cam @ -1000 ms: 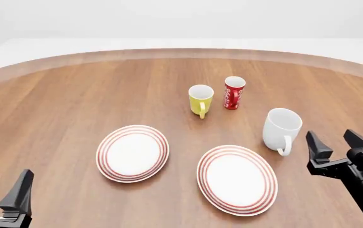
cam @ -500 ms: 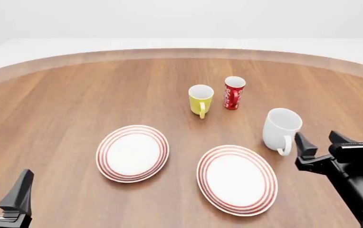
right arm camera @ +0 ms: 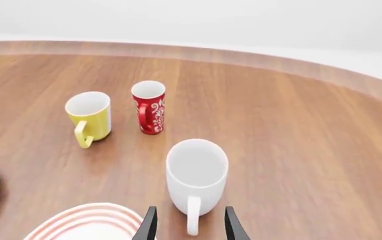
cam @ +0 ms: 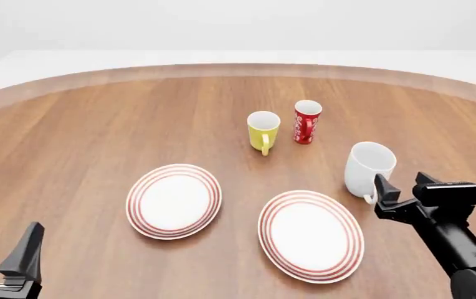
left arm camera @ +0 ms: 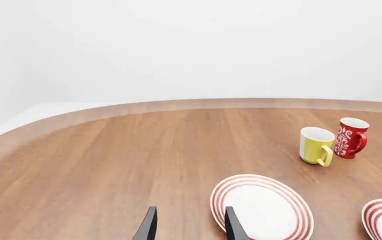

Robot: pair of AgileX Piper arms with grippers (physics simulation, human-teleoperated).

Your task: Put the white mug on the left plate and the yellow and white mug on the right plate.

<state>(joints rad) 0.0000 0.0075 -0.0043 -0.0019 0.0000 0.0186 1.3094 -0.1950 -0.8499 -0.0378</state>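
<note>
While nothing is yet gripped, the right gripper (cam: 400, 185) stands with jaws wide and empty, one finger (cam: 382, 189) just beside the handle of the white mug (cam: 367, 167); in the right wrist view that handle sits between the two fingertips, mug (right arm camera: 196, 175) upright, mouth open upward.

Left gripper (cam: 4, 249): parked at the near-left corner, about 7 o'clock on the counter (cam: 96, 124), jaws apart, holding nothing, well apart from every item.

Right plate (cam: 311, 235): bare, at roughly 5 o'clock from the counter's centre, just beside the white mug, which stands at the plate's 1 o'clock.

Left plate (cam: 174, 200): bare, at roughly 7 o'clock from the centre, well apart from both task mugs.

Yellow and white mug (cam: 263, 131): upright, handle toward the near edge, at about 12 o'clock from the right plate, untouched.

Red patterned mug (cam: 307, 121): upright, just beside the yellow and white mug, at its 3 o'clock; not part of the task.

Progress, by judgement: neither placement is done. Both mugs rest on bare wood and both plates are empty. The step in hand appears to be the approach to the white mug's handle; closing, lifting, carrying to the left plate, and the whole yellow and white mug transfer remain.
</note>
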